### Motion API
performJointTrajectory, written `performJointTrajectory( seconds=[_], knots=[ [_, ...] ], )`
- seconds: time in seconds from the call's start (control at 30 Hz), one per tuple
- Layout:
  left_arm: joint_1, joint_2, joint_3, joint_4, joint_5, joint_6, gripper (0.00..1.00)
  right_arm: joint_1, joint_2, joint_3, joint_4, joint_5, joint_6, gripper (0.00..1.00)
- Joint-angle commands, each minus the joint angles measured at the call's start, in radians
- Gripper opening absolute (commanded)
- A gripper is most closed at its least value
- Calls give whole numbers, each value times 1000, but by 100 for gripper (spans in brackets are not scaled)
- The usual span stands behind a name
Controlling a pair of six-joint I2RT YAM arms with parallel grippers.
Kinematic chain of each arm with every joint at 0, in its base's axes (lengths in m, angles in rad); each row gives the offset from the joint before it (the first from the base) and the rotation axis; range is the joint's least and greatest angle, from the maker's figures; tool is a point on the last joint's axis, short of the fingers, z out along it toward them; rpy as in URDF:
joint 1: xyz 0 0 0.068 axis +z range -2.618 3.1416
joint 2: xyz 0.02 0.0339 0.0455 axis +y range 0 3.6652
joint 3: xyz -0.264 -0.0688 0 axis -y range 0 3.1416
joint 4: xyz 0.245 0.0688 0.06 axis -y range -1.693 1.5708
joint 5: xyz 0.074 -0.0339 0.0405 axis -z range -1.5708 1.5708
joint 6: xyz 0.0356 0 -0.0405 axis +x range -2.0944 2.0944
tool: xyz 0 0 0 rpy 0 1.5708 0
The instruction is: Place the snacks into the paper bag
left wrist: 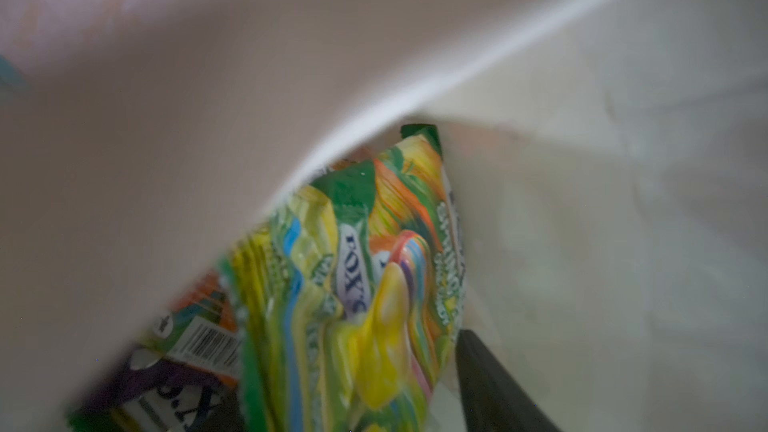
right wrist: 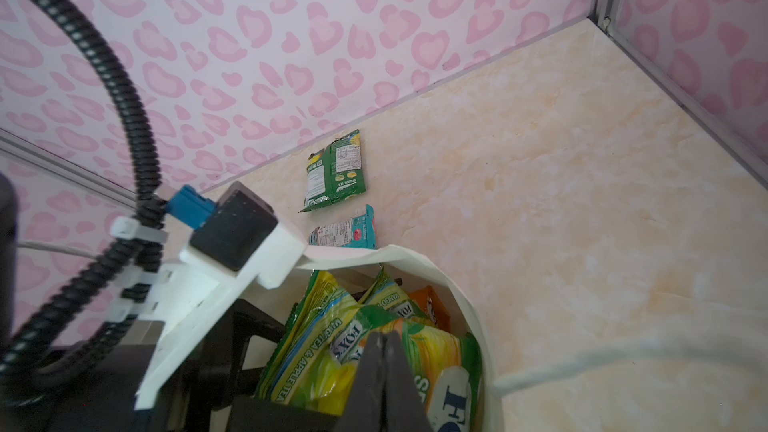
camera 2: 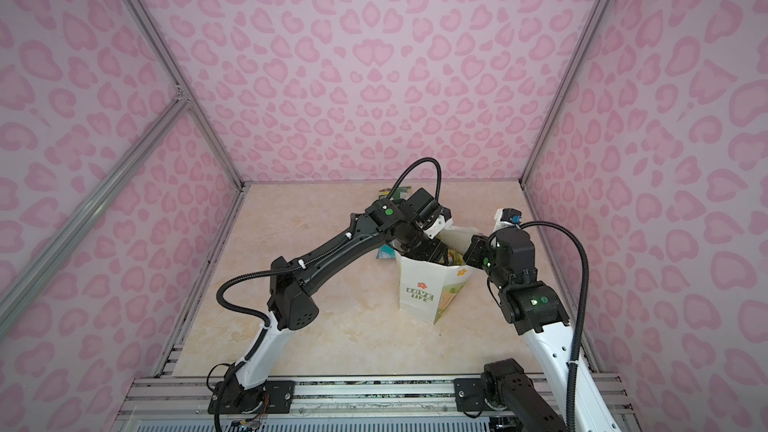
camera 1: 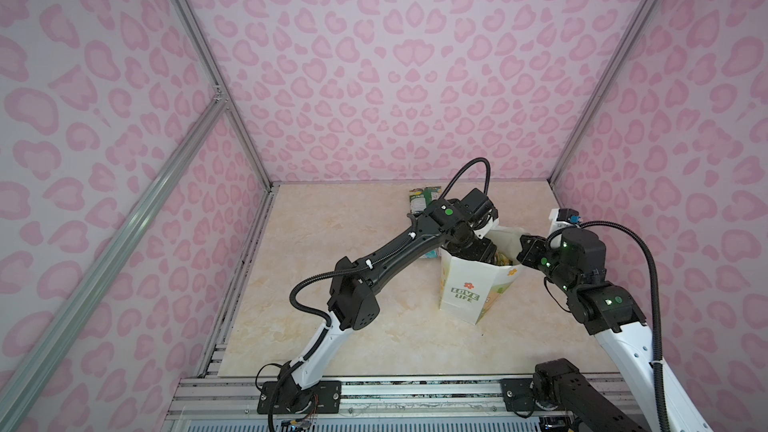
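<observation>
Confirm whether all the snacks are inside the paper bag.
No, a dark green packet and a teal packet lie on the table outside the paper bag.

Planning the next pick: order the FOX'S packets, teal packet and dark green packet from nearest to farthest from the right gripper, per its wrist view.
1. FOX'S packets: in the bag, beside the right gripper.
2. Teal packet: on the table past the bag.
3. Dark green packet: farthest, by the wall.
</observation>
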Motion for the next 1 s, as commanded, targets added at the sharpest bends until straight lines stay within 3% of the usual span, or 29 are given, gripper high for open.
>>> performJointTrajectory(
  seconds=[0.0, 0.17, 0.37, 0.5, 0.6, 0.77, 0.97],
  knots=[
    [2, -74, 3, 40, 73, -17, 97, 1, -1, -8, 14, 4, -3, 0],
    [-3, -164, 1, 75, 76, -26, 97, -1, -3, -11, 12, 7, -6, 0],
    [-18, -276, -49, 72, -151, -9, 97, 0, -7, -12, 11, 11, -8, 0],
    [-46, -383, -78, 98, -205, 2, 97, -2, -8, -18, 8, 11, -8, 0],
    [-60, -490, -151, 155, -234, 0, 97, -5, -8, -19, 9, 11, -7, 0],
    [-35, -622, -356, 213, -453, -3, 97, -7, -14, -19, 11, 10, -6, 0],
    [63, -566, -395, 214, -380, -30, 98, -8, -11, -19, 12, 1, -3, 0]
  ],
)
